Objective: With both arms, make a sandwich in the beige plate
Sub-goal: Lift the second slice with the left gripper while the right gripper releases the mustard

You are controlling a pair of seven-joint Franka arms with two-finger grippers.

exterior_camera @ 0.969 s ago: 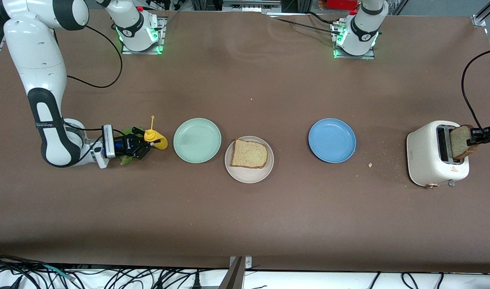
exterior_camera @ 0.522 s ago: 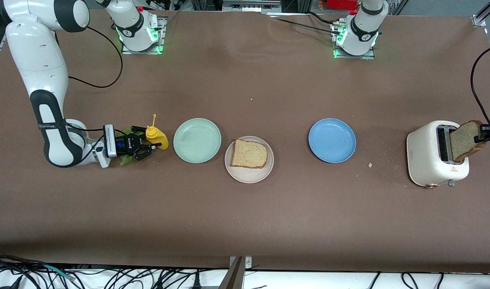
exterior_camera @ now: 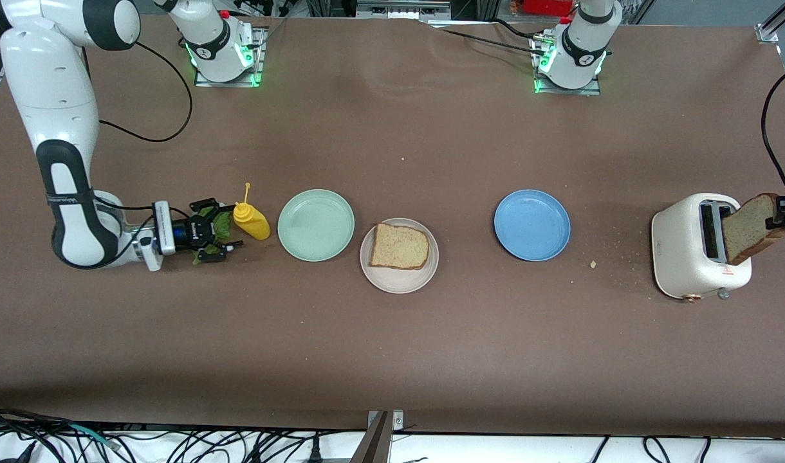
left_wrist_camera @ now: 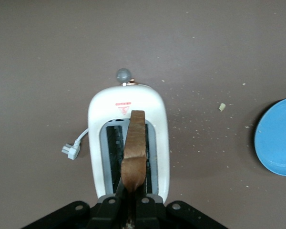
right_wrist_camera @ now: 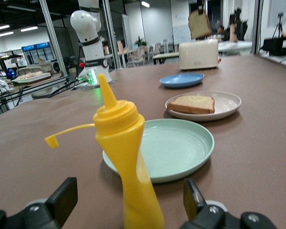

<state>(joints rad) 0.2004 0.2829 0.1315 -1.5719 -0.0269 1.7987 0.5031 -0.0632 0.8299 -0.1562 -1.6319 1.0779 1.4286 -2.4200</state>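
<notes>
Sandwich unbuilt: one bread slice (exterior_camera: 399, 246) flat on the beige plate (exterior_camera: 399, 280), another slice (exterior_camera: 749, 229) up in the air.

Brown surface (exterior_camera: 392, 347) under everything, crumbs scattered near the toaster.

Right arm (exterior_camera: 58, 141) bent down low at its own end of the surface. Left arm mostly out of the front view, only its base (exterior_camera: 576, 48) and its pincer showing.

White toaster (exterior_camera: 698, 247) at the left arm's end, slots up, grey knob (left_wrist_camera: 123, 75) on its end face.

Blue plate (exterior_camera: 532, 224) between toaster and beige plate. Mint green plate (exterior_camera: 316, 224) beside the beige plate, toward the right arm's end. Beige plate slightly nearer the front camera than both.

Airborne slice tilted, directly over the toaster's slot, overlapping it in the front view.

Yellow squeeze bottle (exterior_camera: 251, 220) upright, cap dangling on its tether, just beside the mint green plate.

Right pincer (exterior_camera: 228, 226) low at the surface, fingers (right_wrist_camera: 62, 196) wide apart, bottle standing free just beyond them. Green lettuce leaf (exterior_camera: 220, 224) lying under and beside that pincer.

Left pincer (exterior_camera: 780, 215) over the toaster, clamped tight on the top crust of the airborne slice.
</notes>
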